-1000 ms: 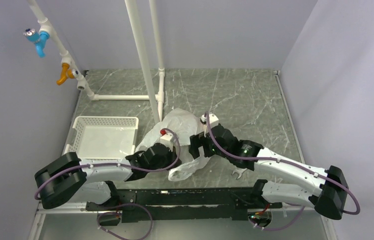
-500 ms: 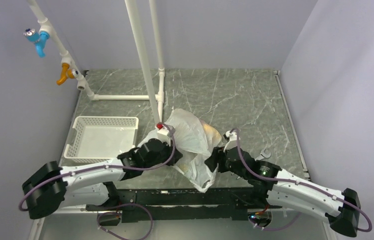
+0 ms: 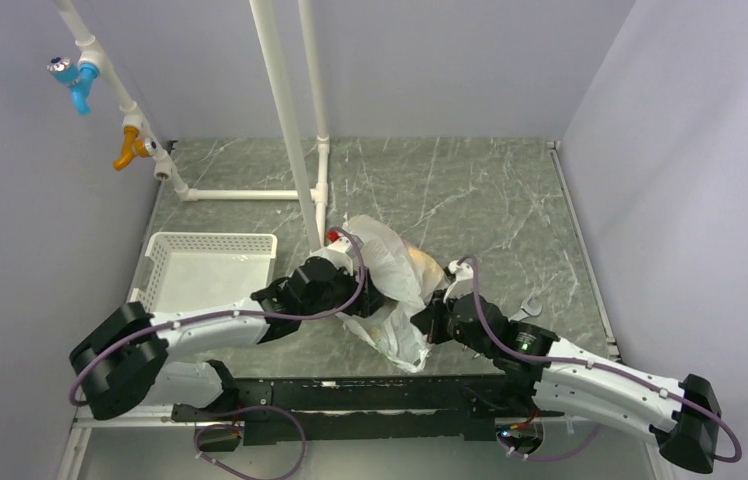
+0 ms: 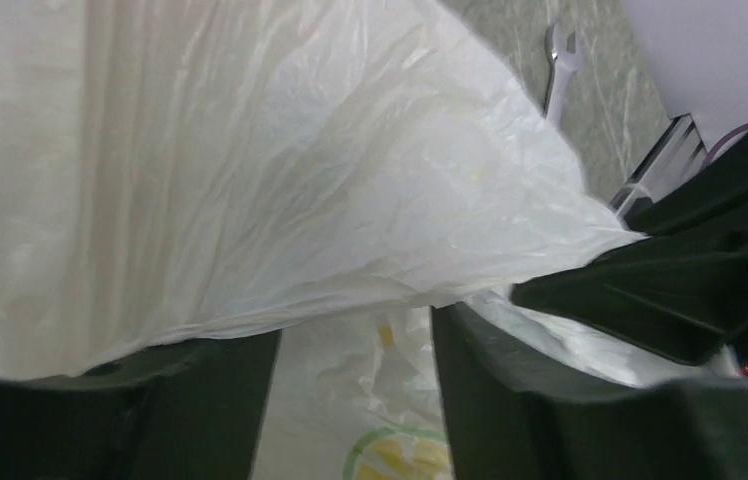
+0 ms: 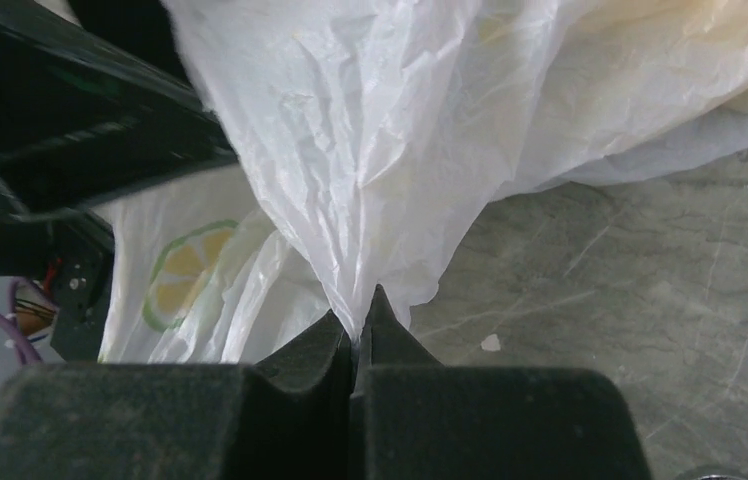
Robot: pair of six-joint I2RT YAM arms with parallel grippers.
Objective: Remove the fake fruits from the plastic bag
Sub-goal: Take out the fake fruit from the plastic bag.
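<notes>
Looking down from the top camera, I see the plastic bag point(image 3: 382, 262) bunched up in the middle of the counter point(image 3: 490, 190), nearer the near edge than the far one. Through its film an orange-yellow fruit point(image 3: 422, 266) shows as a warm bulge on the side facing the right edge. I cannot make out any other fruit inside. The white latticed tray point(image 3: 212, 241) sits by the left edge, apart from the bag.

The right gripper point(image 5: 355, 338) has its fingers pressed together on a fold of the bag, pinching it on the side toward the near edge. The left gripper point(image 4: 355, 360) is spread, its two fingers point(image 4: 550, 400) wide apart. Bag film drapes across their tips, so I cannot tell whether they are inside the mouth or only under a flap.

Against half a second ago, the left gripper has pushed further toward the far edge, into the bag. The bag's tail by the near edge has drawn in, and the right gripper sits about as far from the left edge as before. A second ago the bag lay flatter and no fruit colour showed.

Only the right wrist view shows the pinch itself, with a lemon-slice print point(image 5: 190, 265) on the film beside it. The left wrist view shows the gap between its fingers and a wrench point(image 4: 560, 55) lying on the counter. From above, that wrench lies between the bag and the right edge.
</notes>
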